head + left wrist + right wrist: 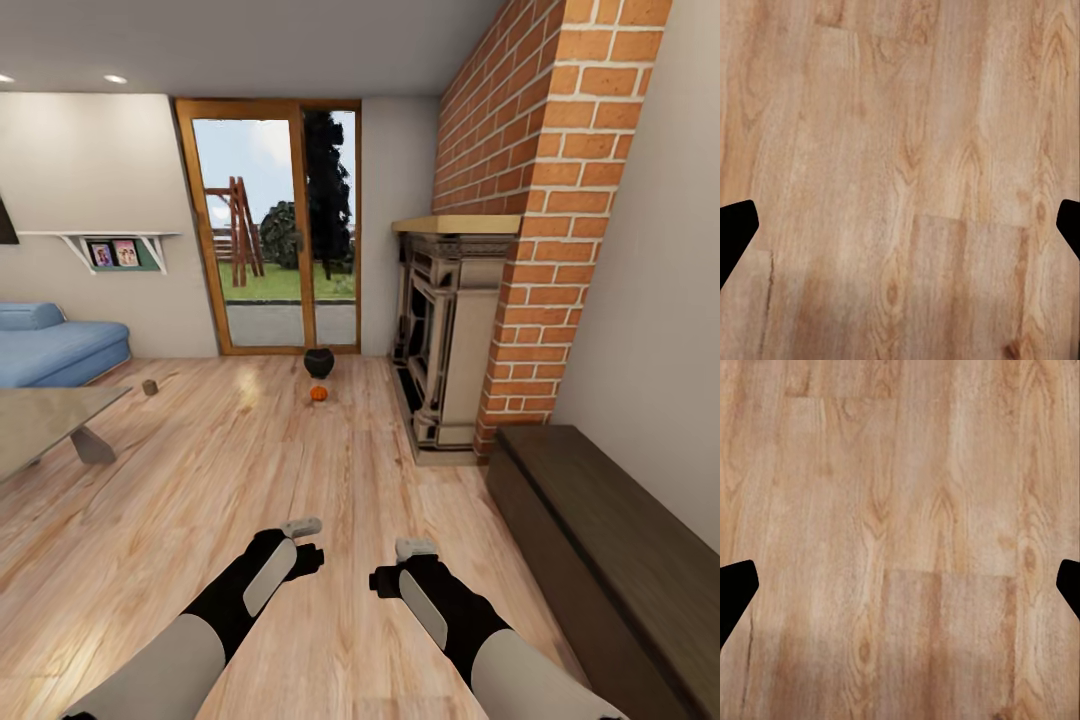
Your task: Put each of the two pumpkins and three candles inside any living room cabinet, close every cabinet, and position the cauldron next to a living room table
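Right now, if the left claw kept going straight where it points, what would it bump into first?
The wooden floor. The left claw is open with nothing between its fingertips, and only bare planks lie ahead, though how far off is unclear.

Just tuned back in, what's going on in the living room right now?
Nothing is being handled. The left gripper and right gripper are both open and empty, hanging over bare wood floor. Far ahead by the glass door, the cauldron sits on the floor with one pumpkin just in front. The cabinet on the right is closed.
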You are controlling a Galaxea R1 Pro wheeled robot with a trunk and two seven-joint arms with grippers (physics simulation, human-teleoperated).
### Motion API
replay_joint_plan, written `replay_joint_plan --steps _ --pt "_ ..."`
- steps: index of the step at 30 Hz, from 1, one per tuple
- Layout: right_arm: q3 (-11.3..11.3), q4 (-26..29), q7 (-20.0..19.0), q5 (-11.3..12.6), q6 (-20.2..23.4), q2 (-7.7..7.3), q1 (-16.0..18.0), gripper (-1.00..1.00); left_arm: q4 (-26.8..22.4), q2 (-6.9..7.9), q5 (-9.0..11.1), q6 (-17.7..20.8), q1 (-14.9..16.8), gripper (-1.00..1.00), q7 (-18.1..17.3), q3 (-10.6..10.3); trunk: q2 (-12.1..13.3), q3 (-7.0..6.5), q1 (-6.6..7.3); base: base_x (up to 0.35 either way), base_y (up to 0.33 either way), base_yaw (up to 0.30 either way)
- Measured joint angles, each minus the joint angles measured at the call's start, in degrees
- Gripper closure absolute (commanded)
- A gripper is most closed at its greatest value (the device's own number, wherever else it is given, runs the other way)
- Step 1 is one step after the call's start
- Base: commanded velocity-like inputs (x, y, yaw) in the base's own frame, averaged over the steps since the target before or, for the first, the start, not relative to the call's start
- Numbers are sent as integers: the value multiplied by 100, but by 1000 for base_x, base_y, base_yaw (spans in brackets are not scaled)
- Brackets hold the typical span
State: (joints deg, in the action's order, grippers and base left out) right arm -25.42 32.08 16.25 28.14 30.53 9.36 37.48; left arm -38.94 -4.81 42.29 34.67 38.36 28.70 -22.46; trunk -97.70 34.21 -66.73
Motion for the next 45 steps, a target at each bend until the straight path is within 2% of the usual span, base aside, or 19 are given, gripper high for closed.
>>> replay_joint_plan --steps 45 --pt "-9 0 0 0 0 0 0 -100 0 3 0 0 0 -100 0 0 0 0 1 285 0 64"
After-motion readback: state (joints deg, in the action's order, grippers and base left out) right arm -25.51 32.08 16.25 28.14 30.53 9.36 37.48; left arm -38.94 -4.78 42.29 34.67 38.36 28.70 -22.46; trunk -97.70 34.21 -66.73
